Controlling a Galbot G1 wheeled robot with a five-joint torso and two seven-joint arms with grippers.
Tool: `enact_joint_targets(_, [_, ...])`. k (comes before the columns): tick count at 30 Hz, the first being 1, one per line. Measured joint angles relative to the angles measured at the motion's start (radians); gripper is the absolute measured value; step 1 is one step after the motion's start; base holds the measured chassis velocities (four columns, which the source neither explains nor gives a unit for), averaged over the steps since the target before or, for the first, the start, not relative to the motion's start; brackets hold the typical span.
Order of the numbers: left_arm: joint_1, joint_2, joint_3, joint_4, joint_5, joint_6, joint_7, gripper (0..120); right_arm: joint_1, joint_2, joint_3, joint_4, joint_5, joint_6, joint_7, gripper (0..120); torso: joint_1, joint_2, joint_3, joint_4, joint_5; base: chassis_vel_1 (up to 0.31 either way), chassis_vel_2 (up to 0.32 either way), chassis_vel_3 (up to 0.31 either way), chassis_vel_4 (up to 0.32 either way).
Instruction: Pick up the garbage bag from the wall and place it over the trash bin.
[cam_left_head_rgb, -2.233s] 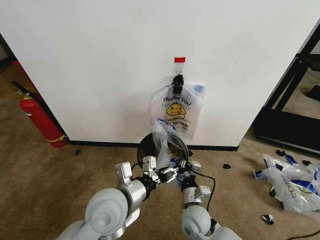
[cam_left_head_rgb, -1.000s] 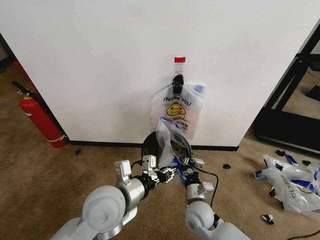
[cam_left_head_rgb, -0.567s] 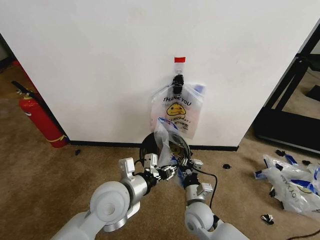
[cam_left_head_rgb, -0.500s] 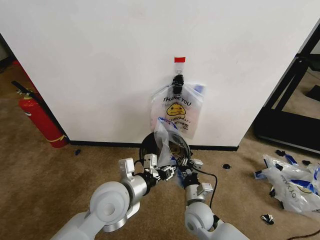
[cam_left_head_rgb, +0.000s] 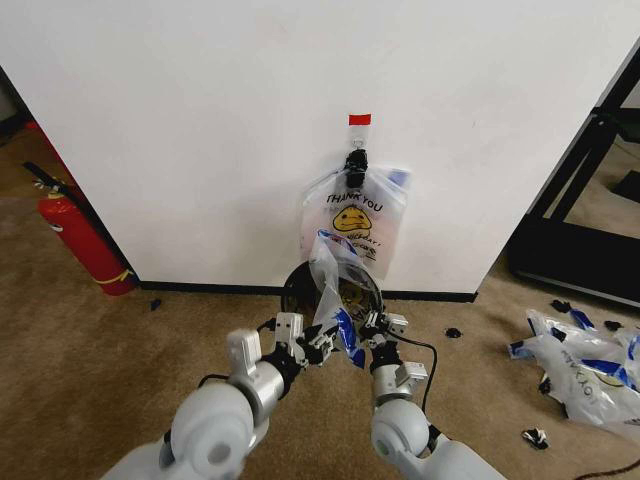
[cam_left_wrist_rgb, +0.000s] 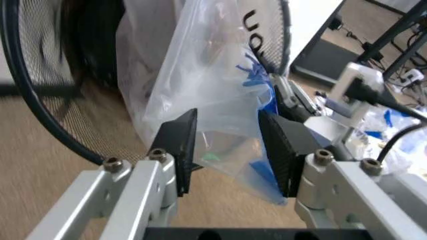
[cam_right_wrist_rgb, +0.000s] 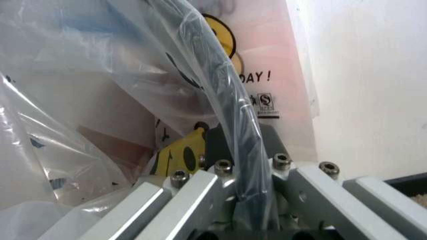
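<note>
A garbage bag (cam_left_head_rgb: 333, 283) stands crumpled over the black wire-mesh trash bin (cam_left_head_rgb: 296, 290) at the foot of the wall (cam_left_head_rgb: 200, 120). More identical bags (cam_left_head_rgb: 356, 222) hang from a black clip (cam_left_head_rgb: 355, 160) under a red tape strip (cam_left_head_rgb: 359, 119). My left gripper (cam_left_head_rgb: 318, 345) is open, and the bag's lower corner (cam_left_wrist_rgb: 207, 85) hangs between its spread fingers (cam_left_wrist_rgb: 179, 150), with the bin mesh (cam_left_wrist_rgb: 40, 100) beside it. My right gripper (cam_left_head_rgb: 376, 328) is shut on the bag's plastic (cam_right_wrist_rgb: 67, 100) at the bin's rim (cam_right_wrist_rgb: 227, 100), which runs between its fingers.
A red fire extinguisher (cam_left_head_rgb: 85, 240) leans against the wall at the left. Loose bags (cam_left_head_rgb: 580, 365) and small black scraps lie on the carpet at the right. A black frame (cam_left_head_rgb: 585, 190) stands at the far right.
My left arm has shifted only a little and its gripper has closed partway. The bag now stands a little taller over the bin. The right gripper has stayed at the rim.
</note>
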Motion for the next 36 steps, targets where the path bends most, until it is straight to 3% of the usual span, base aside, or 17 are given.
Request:
enact_joint_targets(2, [0.008,-0.006,0.028,0.015,0.113,-0.034,0.037,47,0.007,-0.001,0.008,-0.002,0.000,0.001,-0.003,0,0.000,0.000,0.000,-0.0001,0.0000,0.000,0.000,0.000,0.000])
enact_joint_targets(5, [0.009,-0.007,0.038,0.014,0.131,-0.035,0.039,48,0.008,-0.006,0.019,-0.002,0.002,0.002,-0.006,0,0.000,0.000,0.000,-0.0002,0.0001,0.000,0.000,0.000,0.000])
enact_joint_targets(15, [0.062,0.005,0.029,-0.062,0.124,-0.023,0.037,49,0.013,-0.017,0.044,-0.016,0.021,0.007,-0.011,0,0.000,0.000,0.000,-0.0002,0.0001,0.000,0.000,0.000,0.000])
enact_joint_targets(23, [0.048,-0.035,0.045,-0.071,0.089,0.000,0.033,49,0.026,-0.005,0.030,-0.025,0.021,0.008,-0.014,0,0.000,0.000,0.000,-0.0001,0.0001,0.000,0.000,0.000,0.000])
enact_joint_targets(36, [-0.017,-0.090,0.088,-0.006,0.069,0.002,0.031,48,0.032,0.004,0.014,-0.032,0.014,0.008,-0.015,0,0.000,0.000,0.000,-0.0001,0.0001,0.000,0.000,0.000,0.000])
